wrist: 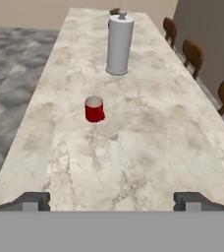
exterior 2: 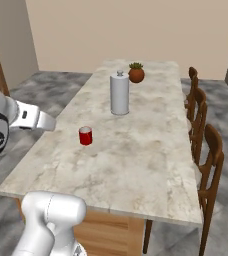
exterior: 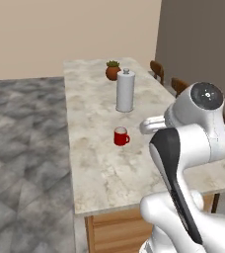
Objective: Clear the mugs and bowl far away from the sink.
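Left base view: red mug (exterior: 121, 137) handle

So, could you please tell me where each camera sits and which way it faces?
Left base view: behind the arm's left, facing down the marble counter; white arm lower right.
Right base view: behind its right, same counter; arm lower left, wooden chairs right.
Hand view: on the hand, along the open gripper.
All share the glossy red mug, tall white canister and potted plant.
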